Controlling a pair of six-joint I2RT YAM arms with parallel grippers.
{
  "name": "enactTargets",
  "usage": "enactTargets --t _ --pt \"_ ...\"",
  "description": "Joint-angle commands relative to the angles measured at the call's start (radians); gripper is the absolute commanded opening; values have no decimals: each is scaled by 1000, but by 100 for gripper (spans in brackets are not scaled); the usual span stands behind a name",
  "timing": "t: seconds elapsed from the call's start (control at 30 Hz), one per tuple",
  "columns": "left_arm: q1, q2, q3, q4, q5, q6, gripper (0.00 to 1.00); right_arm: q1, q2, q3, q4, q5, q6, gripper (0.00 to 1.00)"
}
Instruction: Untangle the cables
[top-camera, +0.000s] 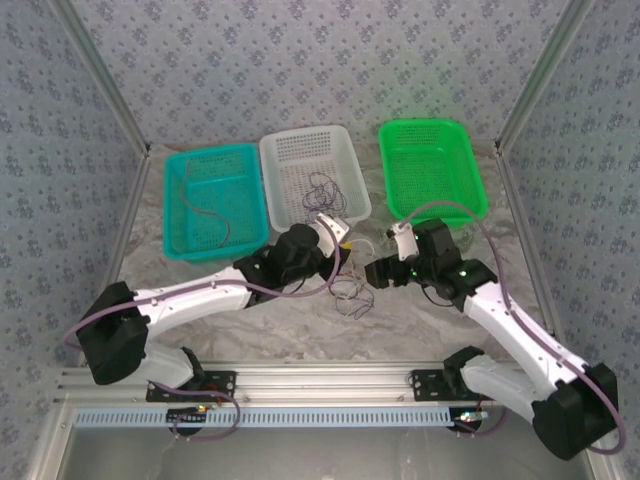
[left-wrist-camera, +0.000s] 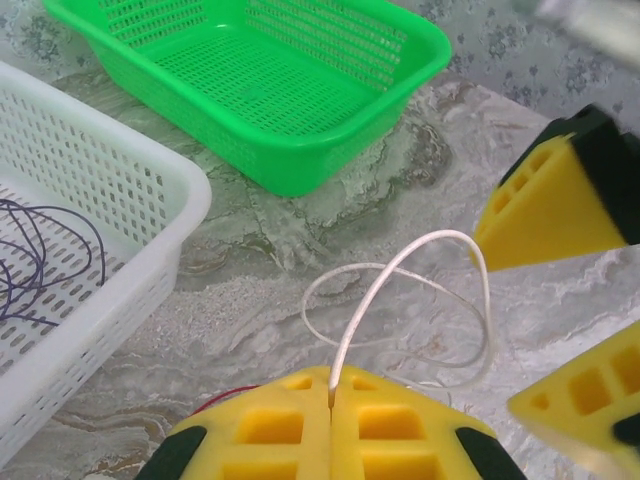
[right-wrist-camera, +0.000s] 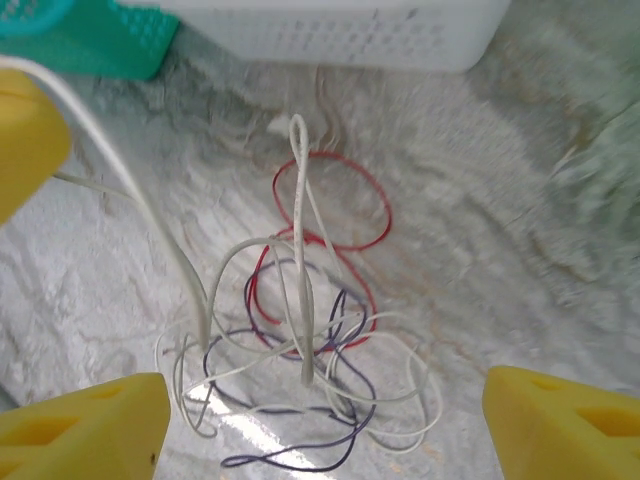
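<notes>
Left jaws pinch whitish cable (left-wrist-camera: 385, 275); right jaws parted over tangle (right-wrist-camera: 303, 300).

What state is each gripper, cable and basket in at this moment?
left gripper: shut on the whitish cable
right gripper: open, over the tangle
whitish cable: pinched, curving in a loop
tangle: red, purple and whitish cables intertwined on the table
white basket: holds dark purple cable
teal basket: holds one thin cable

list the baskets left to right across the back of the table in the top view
teal basket → white basket → green basket
</notes>
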Motion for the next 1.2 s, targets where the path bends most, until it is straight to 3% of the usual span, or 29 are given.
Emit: enactTargets --t 0.0,0.23,0.6,0.8,0.87,0.93,1.03,1.17 --pt "18 -7 50 -9 5 -80 6 -11 -43 -20 7 87 30 84" --pt "32 38 150 -64 95 -124 7 -27 -39 -4 84 103 55 85" --pt "38 37 151 -63 135 -212 7 -41 -50 18 211 180 123 84" --pt "39 72 194 -72 209 -231 8 -44 -49 33 244 185 112 81" --pt "39 78 205 -67 235 -234 8 -52 -20 59 229 212 112 70" --pt "40 71 203 -51 239 -240 8 -69 26 99 177 241 114 50" --pt "51 39 172 3 240 -264 8 -103 88 130 118 256 107 29" --pt "77 -21 116 87 246 -294 8 -166 130 127 83 234 121 13"
